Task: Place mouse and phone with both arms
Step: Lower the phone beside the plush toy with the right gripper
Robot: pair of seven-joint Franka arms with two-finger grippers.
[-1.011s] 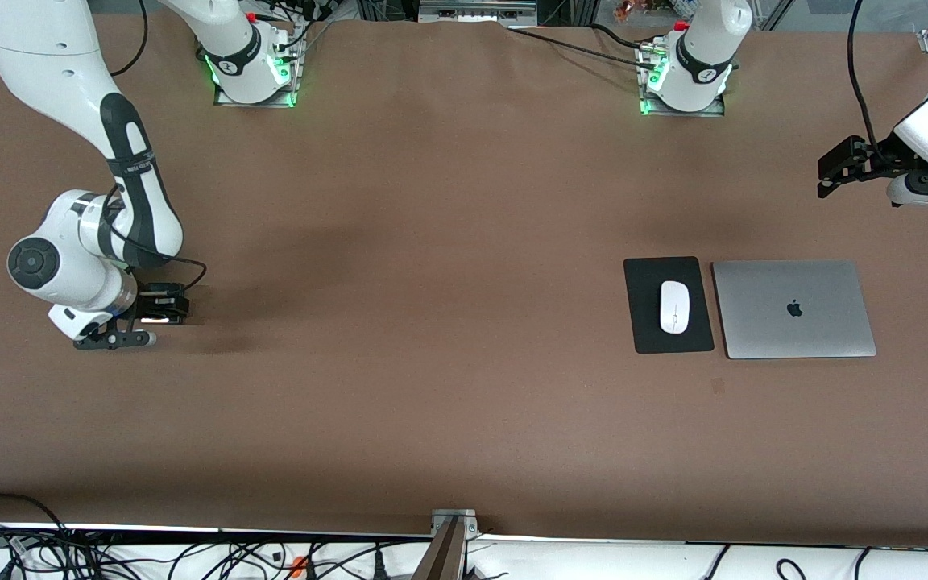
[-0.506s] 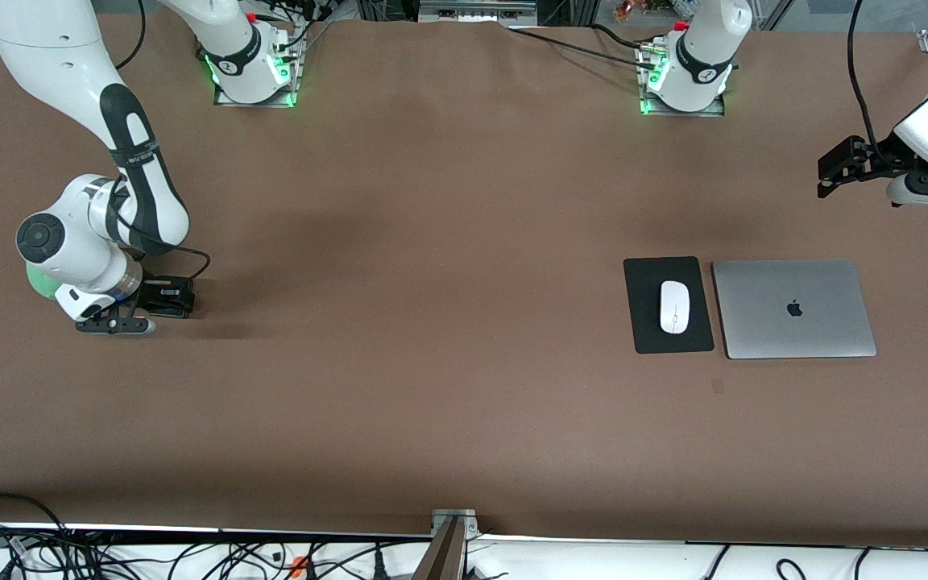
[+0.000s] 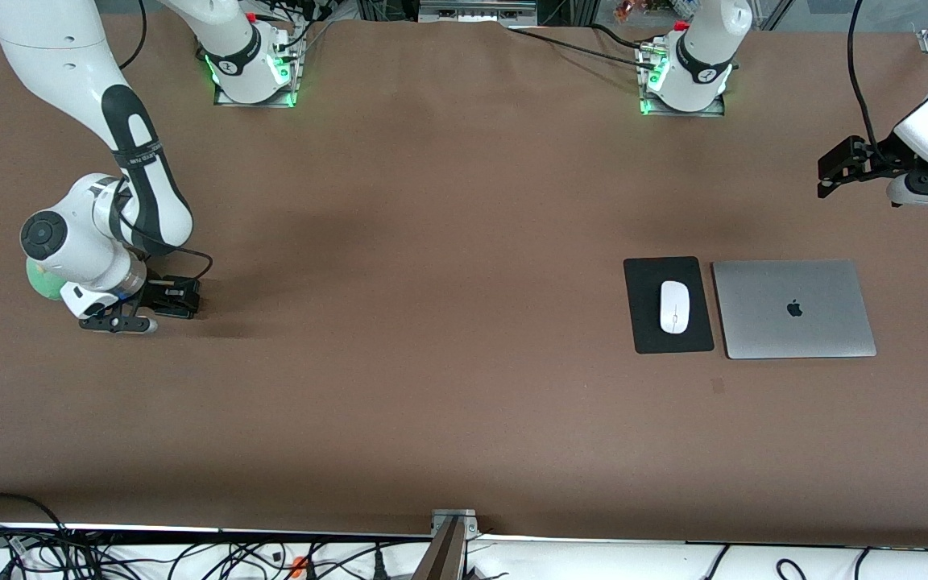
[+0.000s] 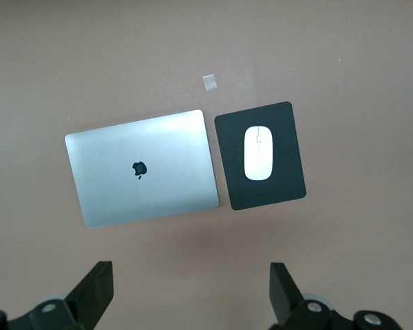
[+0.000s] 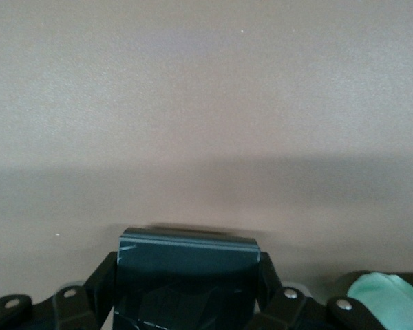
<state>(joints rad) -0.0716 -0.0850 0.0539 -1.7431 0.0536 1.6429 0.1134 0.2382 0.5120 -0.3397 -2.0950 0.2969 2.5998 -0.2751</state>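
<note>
The white mouse (image 3: 674, 306) lies on a black mouse pad (image 3: 644, 306) beside a closed silver laptop (image 3: 794, 308); all three also show in the left wrist view: the mouse (image 4: 259, 152), the pad (image 4: 289, 158) and the laptop (image 4: 143, 168). My left gripper (image 3: 927, 193) hangs high over the left arm's end of the table, open and empty (image 4: 189, 292). My right gripper (image 3: 118, 324) is low over the right arm's end of the table, shut on the black phone (image 5: 186, 265), which the hand hides in the front view.
A pale green object (image 3: 39, 279) shows under the right arm's wrist and in the right wrist view (image 5: 385, 289). A small tape mark (image 3: 718, 387) lies on the brown table nearer the front camera than the pad. Cables run along the table's near edge (image 3: 190, 532).
My right arm has moved a little away from the front camera with the phone in its gripper. The left arm, mouse, pad and laptop have not moved.
</note>
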